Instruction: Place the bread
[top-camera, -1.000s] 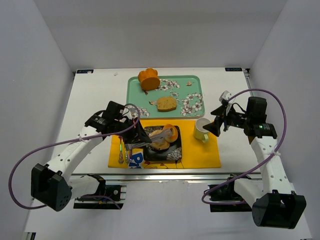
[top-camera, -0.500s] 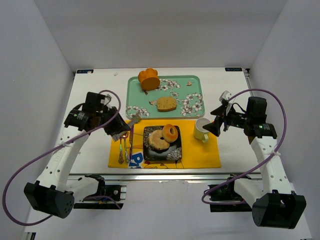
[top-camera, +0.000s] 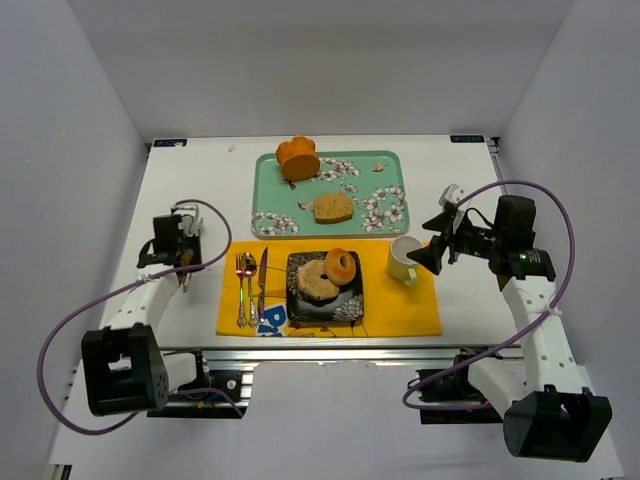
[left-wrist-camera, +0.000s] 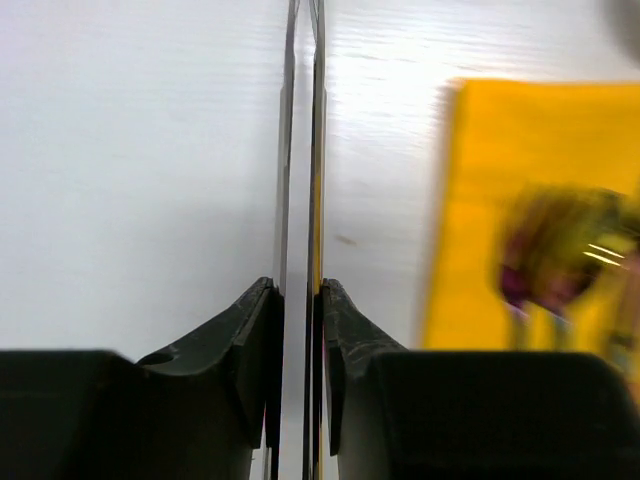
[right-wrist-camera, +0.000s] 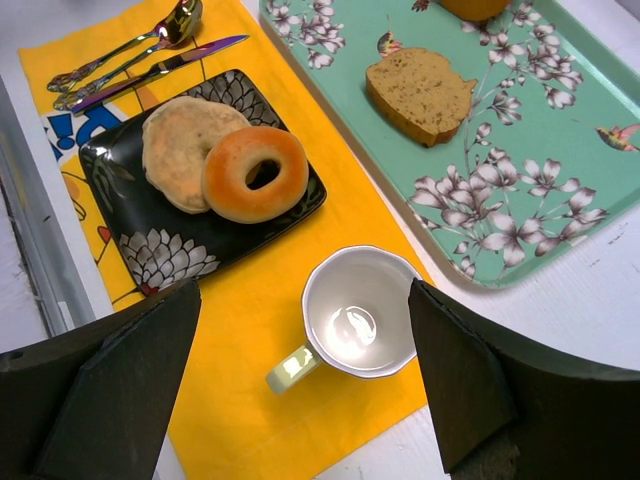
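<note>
A ring-shaped bagel leans on a flat round bread on the black flowered plate, which sits on the yellow mat. The right wrist view shows the bagel, the flat bread and the plate. A bread slice lies on the teal tray. My left gripper is off the mat to the left, over bare table, with its jaws nearly together, holding metal tongs. My right gripper is open and empty above the cup.
An orange pastry sits at the tray's far left corner. A fork, spoon and knife lie on the mat left of the plate. The pale green cup stands on the mat's right part, empty.
My left gripper has left the plate and drawn back leftward off the mat, folding in. The bagel stays on the plate. The right arm has not moved.
</note>
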